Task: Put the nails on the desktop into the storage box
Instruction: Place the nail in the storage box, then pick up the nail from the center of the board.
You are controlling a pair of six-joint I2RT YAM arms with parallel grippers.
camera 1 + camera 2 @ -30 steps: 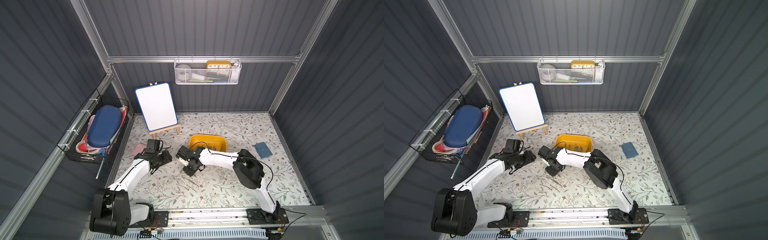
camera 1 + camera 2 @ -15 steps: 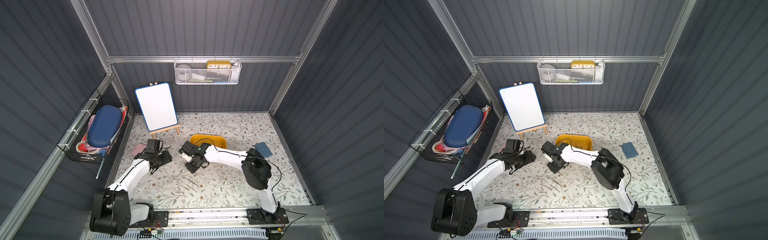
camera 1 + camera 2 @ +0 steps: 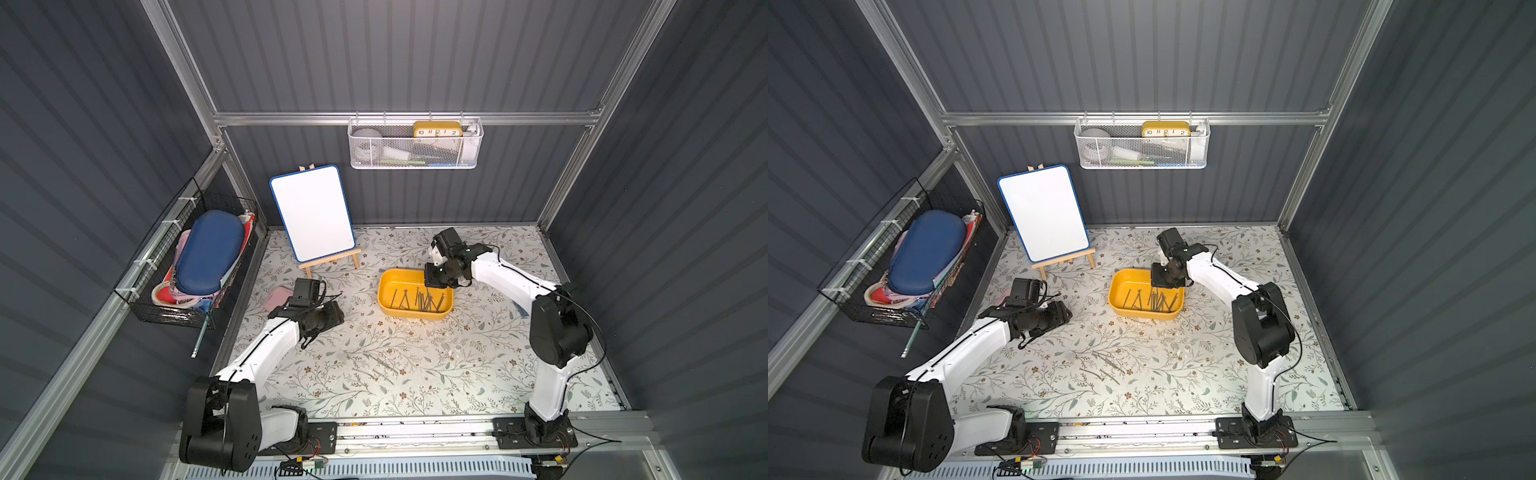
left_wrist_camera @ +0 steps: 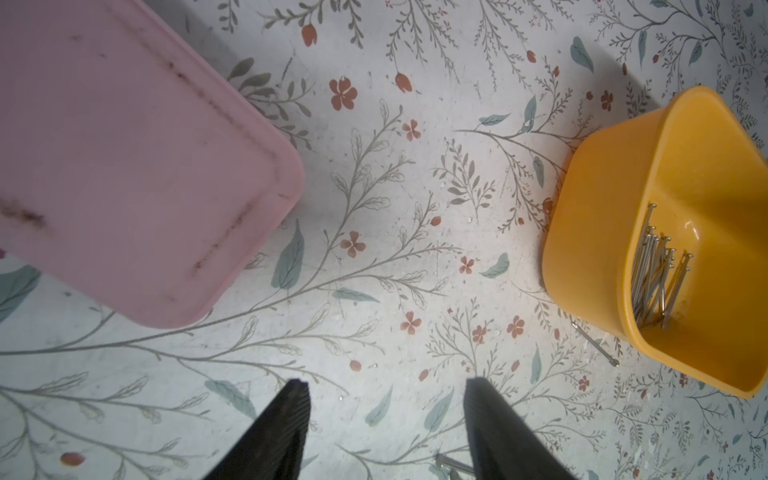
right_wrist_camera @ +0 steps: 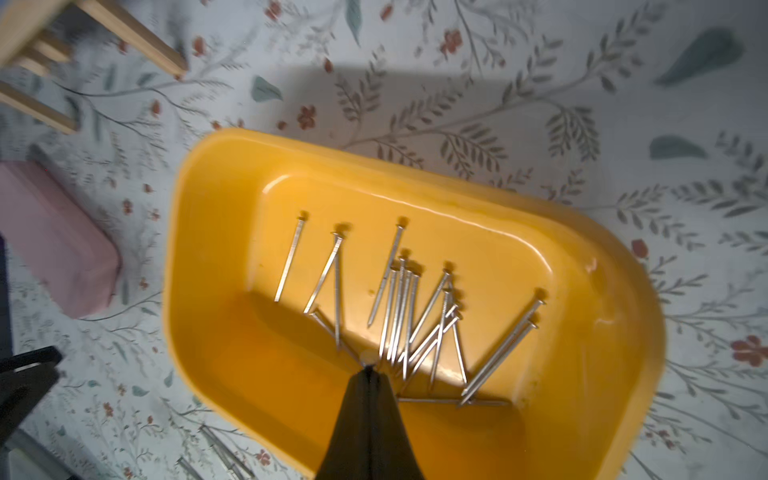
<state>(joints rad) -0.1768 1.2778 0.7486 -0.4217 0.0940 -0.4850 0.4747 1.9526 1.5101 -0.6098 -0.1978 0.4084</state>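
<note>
Floral desktop (image 3: 478, 361), grey nails (image 5: 399, 307) fanned in yellow storage box (image 5: 208, 249), right end effector (image 5: 369, 374) clenched (left end effector (image 4: 388, 384) released)

Your stock, by colour:
- Storage box (image 3: 409, 314): plain mustard yellow.
- Nails (image 5: 399, 311): dull silver-grey.
- Table (image 3: 478, 374): off-white, printed with grey-green leafy branches and small red-brown flowers.
- Case (image 4: 124, 166): pale pink with dark smudges.
- Whiteboard (image 3: 311, 212): white face, blue border.
- Easel (image 5: 133, 39): light wood.
- Left claw (image 4: 386, 415) and right claw (image 5: 370, 374): black.

Robot lab booth: corrugated grey walls (image 3: 395, 54), aluminium frame (image 3: 407, 118), mounting rail (image 3: 415, 432).
</note>
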